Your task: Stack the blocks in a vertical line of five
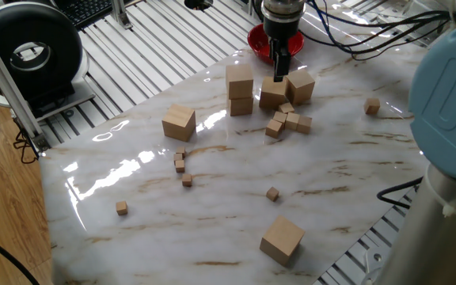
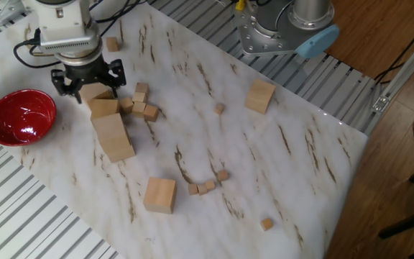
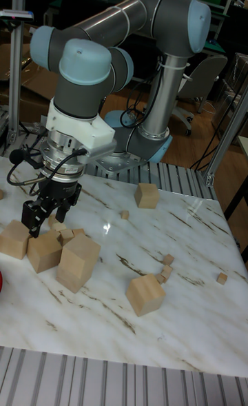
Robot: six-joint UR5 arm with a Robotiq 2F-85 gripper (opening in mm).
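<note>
Several large tan blocks lie on the marble table. Two form a stack. Just beside it sit a block and another block. A lone block lies apart, as does one more. My gripper hangs open low over the neighbouring pair. Its fingers hold nothing.
A red bowl stands just behind the gripper. Tiny cubes cluster beside the pair; others are scattered. The robot base stands at one table edge. A black round device sits off the table.
</note>
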